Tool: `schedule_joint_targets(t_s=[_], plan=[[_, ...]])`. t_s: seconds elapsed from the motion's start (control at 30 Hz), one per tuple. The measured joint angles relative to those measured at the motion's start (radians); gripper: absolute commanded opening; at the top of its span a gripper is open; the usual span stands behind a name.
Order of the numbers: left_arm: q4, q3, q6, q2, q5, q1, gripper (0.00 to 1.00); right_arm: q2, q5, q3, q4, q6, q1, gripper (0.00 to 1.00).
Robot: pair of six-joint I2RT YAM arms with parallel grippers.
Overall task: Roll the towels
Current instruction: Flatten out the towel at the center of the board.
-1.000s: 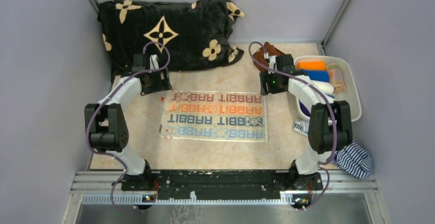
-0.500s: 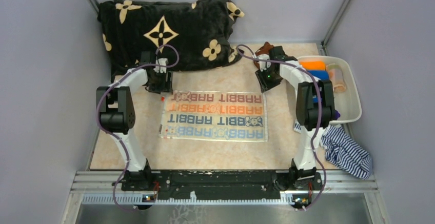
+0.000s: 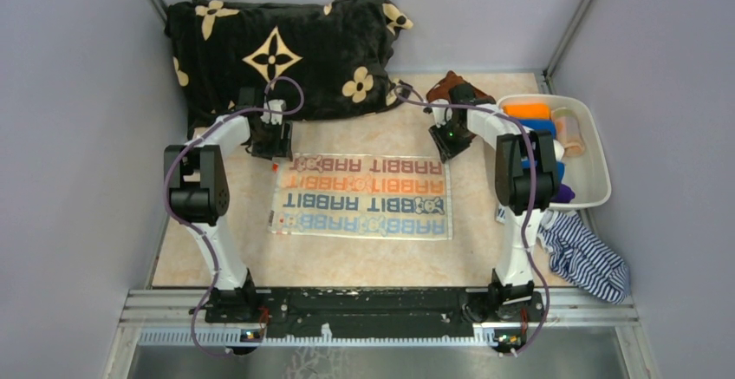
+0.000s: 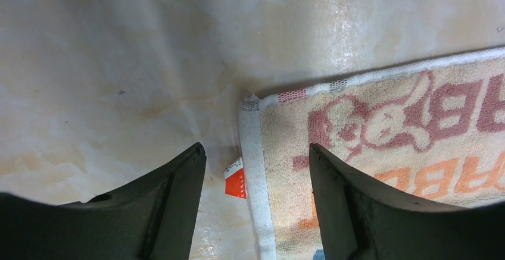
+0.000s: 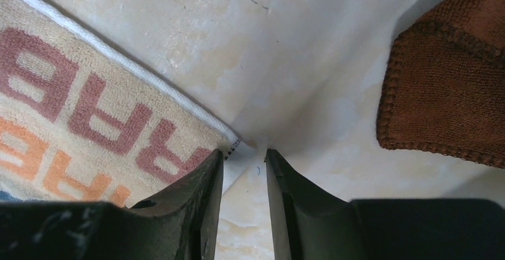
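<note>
A pale printed towel (image 3: 362, 195) with rows of "RABBIT" letters lies spread flat in the middle of the table. My left gripper (image 3: 270, 147) is low at its far left corner. In the left wrist view it (image 4: 256, 153) is open, its fingers straddling the towel's (image 4: 387, 135) white edge and an orange tag (image 4: 236, 181). My right gripper (image 3: 451, 143) is low at the far right corner. In the right wrist view it (image 5: 244, 153) is open only narrowly, with the towel's (image 5: 89, 111) corner tip at the gap. A plain brown towel (image 3: 451, 84) (image 5: 452, 81) lies crumpled just beyond.
A white tray (image 3: 596, 179) at the right holds rolled towels, orange (image 3: 525, 110), blue (image 3: 535, 126) and peach (image 3: 569, 132). A navy-and-white striped cloth (image 3: 585, 262) lies in front of it. The big black flowered blanket (image 3: 286, 49) fills the far left. Grey walls enclose the table.
Both arms have stretched forward and lowered their grippers onto the towel's far corners. The right gripper has come down near the brown towel. The towel has not moved.
</note>
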Motion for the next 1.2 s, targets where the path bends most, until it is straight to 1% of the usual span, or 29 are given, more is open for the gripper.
schedule_joint_targets(t_s=[0.13,0.27,0.33,0.4,0.43,0.67,0.87,1.1,1.2], plan=[[-0.001,0.004,0.001,0.0,0.002,0.0,0.69,0.001,0.017,0.0,0.0,-0.01,0.004,0.24],[-0.002,0.005,0.001,0.0,0.006,0.0,0.68,0.001,0.029,-0.001,-0.005,-0.024,0.012,0.19],[-0.002,0.005,0.002,0.0,0.006,0.0,0.67,0.001,0.034,-0.002,-0.008,-0.034,0.019,0.12],[-0.001,0.005,0.003,0.0,0.006,0.0,0.66,0.001,0.038,-0.002,-0.012,-0.045,0.03,0.02],[-0.001,0.005,0.003,0.0,0.006,0.0,0.65,0.001,0.042,-0.003,-0.013,-0.051,0.035,0.0],[0.002,0.005,0.007,0.0,0.005,0.0,0.58,-0.009,0.103,-0.017,0.0,-0.052,0.065,0.0],[0.013,0.017,0.012,0.002,0.005,0.0,0.45,-0.018,0.126,-0.031,0.015,-0.051,0.073,0.0],[0.035,0.046,0.014,0.047,-0.005,-0.003,0.39,-0.02,0.142,-0.035,0.019,-0.05,0.078,0.0],[0.043,0.048,0.015,0.066,-0.014,-0.007,0.34,-0.02,0.143,-0.035,0.02,-0.05,0.078,0.0]])
